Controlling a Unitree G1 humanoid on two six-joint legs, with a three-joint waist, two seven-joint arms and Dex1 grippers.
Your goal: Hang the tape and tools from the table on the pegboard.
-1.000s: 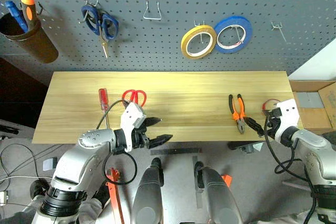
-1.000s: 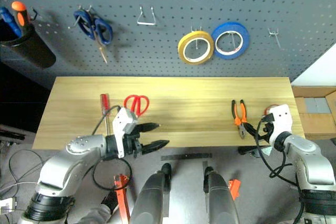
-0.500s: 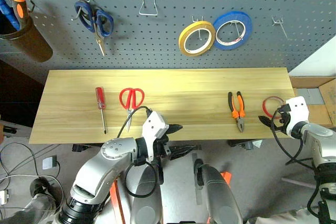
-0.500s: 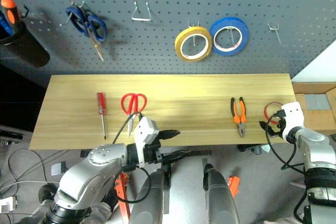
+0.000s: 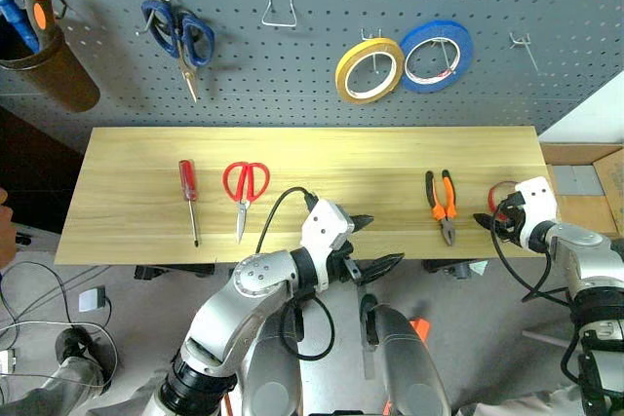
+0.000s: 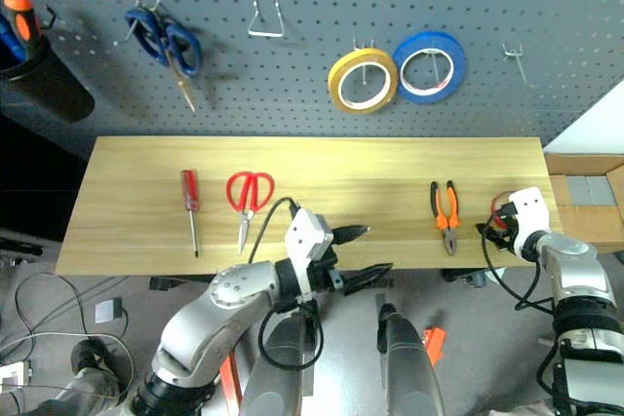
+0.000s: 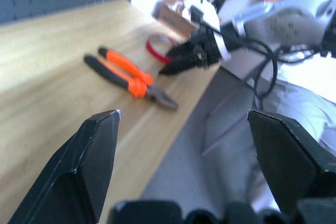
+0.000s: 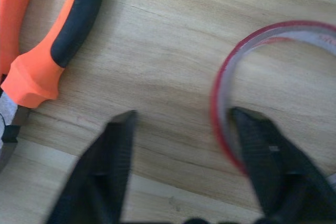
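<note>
My left end effector [image 5: 372, 244] hovers at the bench's near edge, its fingers spread wide with nothing between them. At the bench's [image 5: 322, 158] right end, my right end effector [image 8: 181, 145] sits low over the red tape [image 8: 231, 103], its fingers apart: one finger [image 8: 273, 156] inside the ring against the rim, the other outside on bare wood, not yet pinched shut. The orange-and-black pliers [image 5: 441, 204] lie just left of the tape. Toward the left end, the red-handled scissors [image 5: 245, 192] and the red screwdriver [image 5: 189, 195] lie side by side. Behind, the pegboard [image 5: 312, 65] carries blue scissors [image 5: 181, 42], a yellow roll [image 5: 370, 71], a blue roll [image 5: 435, 54] and a cup [image 5: 54, 70] with two screwdrivers.
</note>
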